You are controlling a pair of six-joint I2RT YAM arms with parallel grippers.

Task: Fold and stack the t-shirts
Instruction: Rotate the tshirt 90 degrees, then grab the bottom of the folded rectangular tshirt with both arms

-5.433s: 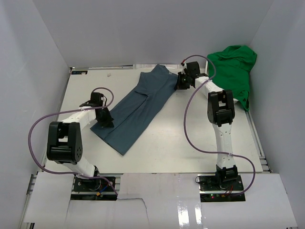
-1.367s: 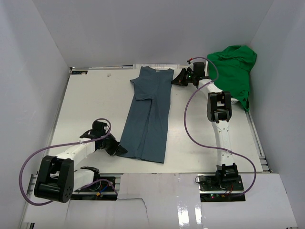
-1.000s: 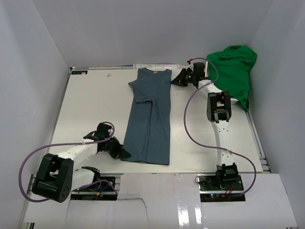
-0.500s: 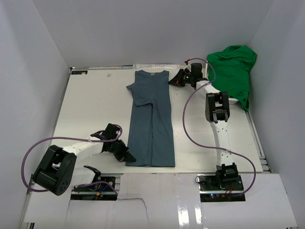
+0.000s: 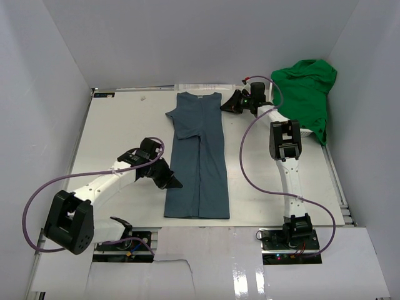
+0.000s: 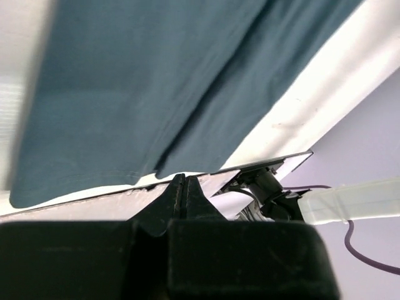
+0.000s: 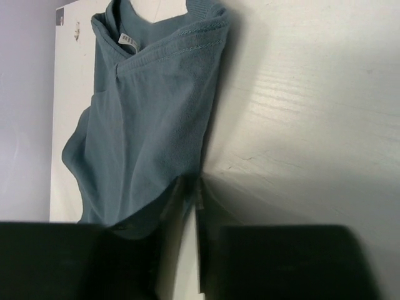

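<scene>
Top external view shows the near end first. The left gripper (image 5: 177, 184) has left the near-left hem corner of the dark slate-blue t-shirt (image 5: 200, 162) and now hangs just beside that shirt's left edge, partway up its length. In the left wrist view its fingers are pressed together with no cloth between them, and the shirt's hem lies on the table (image 5: 125, 125) beyond them.

The slate-blue t-shirt itself has swung round from a slant. It now lies as a long, narrow strip running straight away from the arms, with its hem nearest them and its collar farthest. One sleeve juts out at its upper left.

At the shirt's far right shoulder sits the right gripper (image 5: 226, 107). The right wrist view shows only a thin slit between its fingers, right at the cloth's edge. I cannot tell whether it pinches the fabric or has just let go. The neck label (image 7: 128, 41) is visible at the collar.

The bright green t-shirt (image 5: 306, 87) lies bunched well apart from the blue one, off beyond its collar to the right.

The straightening looks done, so the crosswise folds probably come next. The green shirt is untouched and nothing is stacked yet.
</scene>
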